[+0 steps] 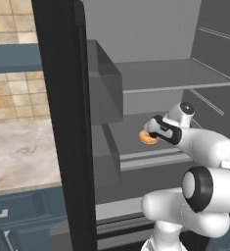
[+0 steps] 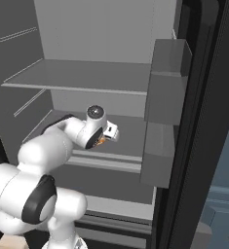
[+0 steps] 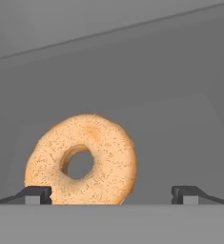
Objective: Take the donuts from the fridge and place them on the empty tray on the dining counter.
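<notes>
Donut: the orange-tan donut (image 3: 81, 159) lies on the fridge's middle shelf (image 1: 136, 128), toward its front, inside the open fridge (image 2: 106, 34).
Donut, seen from the base: an orange ring (image 1: 147, 138) just left of the pincer on that shelf.
Handling: judged light and soft, with a crumbly speckled top; a hard squeeze would likely dent or tear it. No glaze is visible.
Where to take hold: across the outer rim, one finger on each side of the ring, low on the body, with gentle pressure.
Pincer: the pincer (image 3: 111, 194) stands spread wide and pinches nothing. In the hand view the left fingertip (image 3: 35, 194) overlaps the donut's lower left edge, and the right one stands clear of it on the right; contact cannot be told.
Centering: the ring sits left of the midline between the fingertips, so a shift toward it seems needed before closing.
Arm pose: the arm (image 2: 47, 146) is reached forward into the fridge at shelf height, elbow bent low in front of the shelf, wrist turned toward the donut.
Door: the black door edge (image 1: 65, 122) stands left of the shelf.
</notes>
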